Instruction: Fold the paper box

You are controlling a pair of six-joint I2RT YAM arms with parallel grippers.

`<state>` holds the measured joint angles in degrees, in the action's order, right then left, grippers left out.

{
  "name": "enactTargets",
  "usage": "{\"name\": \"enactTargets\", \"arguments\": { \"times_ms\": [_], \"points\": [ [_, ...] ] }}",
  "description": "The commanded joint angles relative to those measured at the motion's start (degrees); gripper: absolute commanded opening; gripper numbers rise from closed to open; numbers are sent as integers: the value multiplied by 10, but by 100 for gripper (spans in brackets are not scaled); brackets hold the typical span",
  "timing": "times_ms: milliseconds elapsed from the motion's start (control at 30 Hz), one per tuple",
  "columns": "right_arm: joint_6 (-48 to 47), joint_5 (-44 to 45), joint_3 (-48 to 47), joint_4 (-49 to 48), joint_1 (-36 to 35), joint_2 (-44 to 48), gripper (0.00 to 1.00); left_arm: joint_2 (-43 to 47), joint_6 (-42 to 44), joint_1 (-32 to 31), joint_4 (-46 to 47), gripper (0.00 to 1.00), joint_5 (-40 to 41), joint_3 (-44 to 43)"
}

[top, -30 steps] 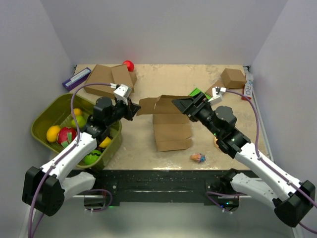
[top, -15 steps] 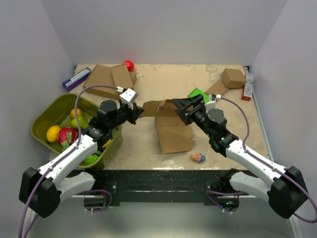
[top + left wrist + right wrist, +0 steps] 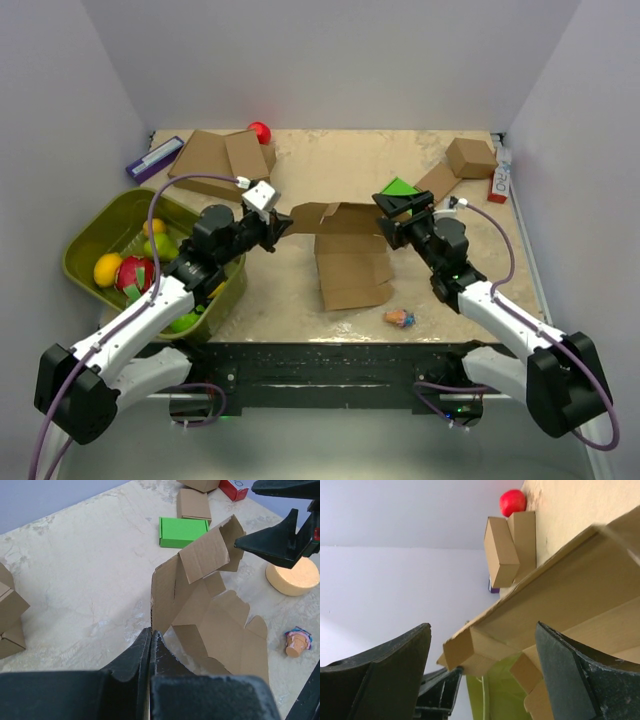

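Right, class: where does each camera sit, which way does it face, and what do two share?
Top external: above, behind the robot, looking down the table; left arm, right arm show.
Left wrist: on the left arm, facing the paper box along its shut left tool.
Right wrist: on the right arm, facing past its open right tool toward the red ball.
Shared: both wrist views show the paper box.

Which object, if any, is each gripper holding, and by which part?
The left gripper pinches the paper box by its left end. The right gripper stands open around the box's right end, gripping nothing.
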<state>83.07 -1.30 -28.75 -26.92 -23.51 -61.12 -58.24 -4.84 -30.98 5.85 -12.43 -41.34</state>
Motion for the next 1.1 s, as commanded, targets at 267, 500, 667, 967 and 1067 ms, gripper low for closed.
{"name": "enactTargets", "arguments": {
  "times_ms": [267, 500, 667, 967, 1067],
  "points": [
    [-13, -19, -15, -77, 34, -86, 86, 11, 18, -17, 37, 0, -18, 6],
    [-7, -27, -2, -112, 33, -126, 61, 3, 14, -18, 33, 0, -1, 4],
    [-10, -23, 5, -121, 33, -144, 52, -4, 12, -18, 29, 0, 1, 2],
    [-2, -17, 11, -170, 33, -197, 11, -22, 7, -18, 29, 0, -10, 0],
    [-1, -12, 11, -178, 33, -208, 4, -30, 7, -18, 16, 4, 4, -7]
  ]
}}
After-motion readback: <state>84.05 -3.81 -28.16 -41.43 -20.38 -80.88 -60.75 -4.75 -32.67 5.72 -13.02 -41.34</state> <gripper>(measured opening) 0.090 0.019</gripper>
